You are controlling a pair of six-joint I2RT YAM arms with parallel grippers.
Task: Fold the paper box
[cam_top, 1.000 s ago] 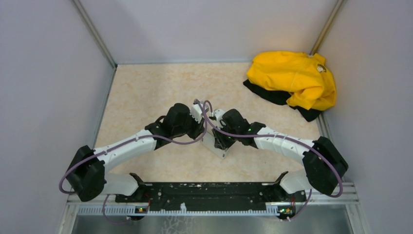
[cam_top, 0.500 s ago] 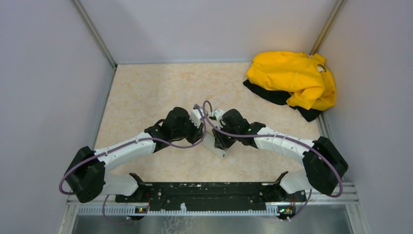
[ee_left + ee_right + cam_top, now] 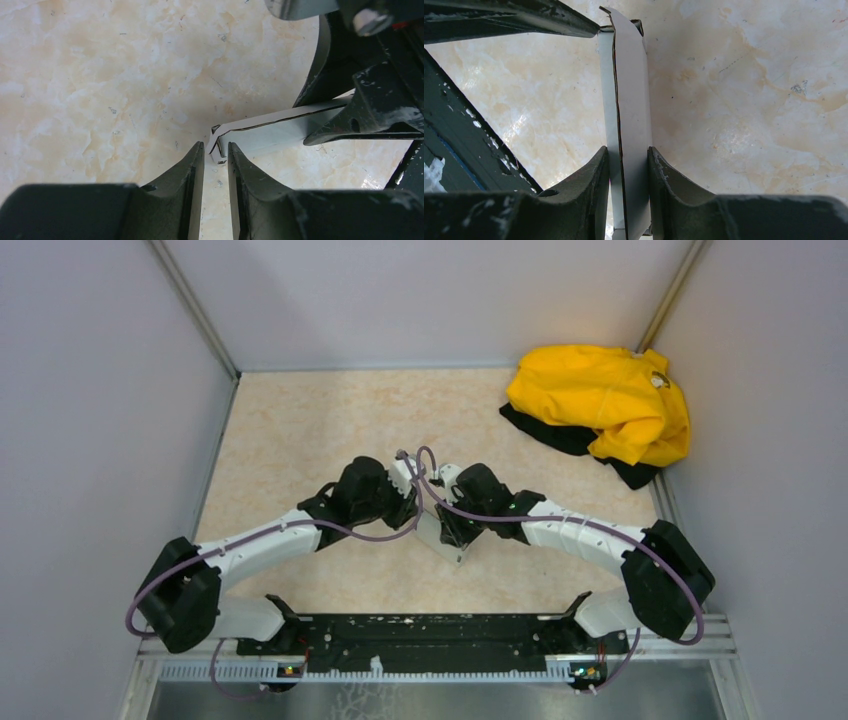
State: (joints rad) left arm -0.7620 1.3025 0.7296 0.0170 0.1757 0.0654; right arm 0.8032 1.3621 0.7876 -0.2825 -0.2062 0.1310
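Clamping side: the paper box (image 3: 630,90) is pinched flat, edge-up, by the right gripper (image 3: 628,152).
Free side: left gripper (image 3: 215,146) jaws are set narrow; the box corner lies between the tips, contact cannot be told.
Long axis: directed from right gripper toward left gripper.

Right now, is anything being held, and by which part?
The right fingers clamp the flattened paper box by one end. Its other corner sits at the left fingers; hold there unclear.

the beige marbled tabletop (image 3: 300,430) carried a crumpled yellow garment (image 3: 600,400) over black cloth (image 3: 550,435) in its far right corner; a pale grey-white cardboard box (image 3: 452,545) stood edge-up near its middle.
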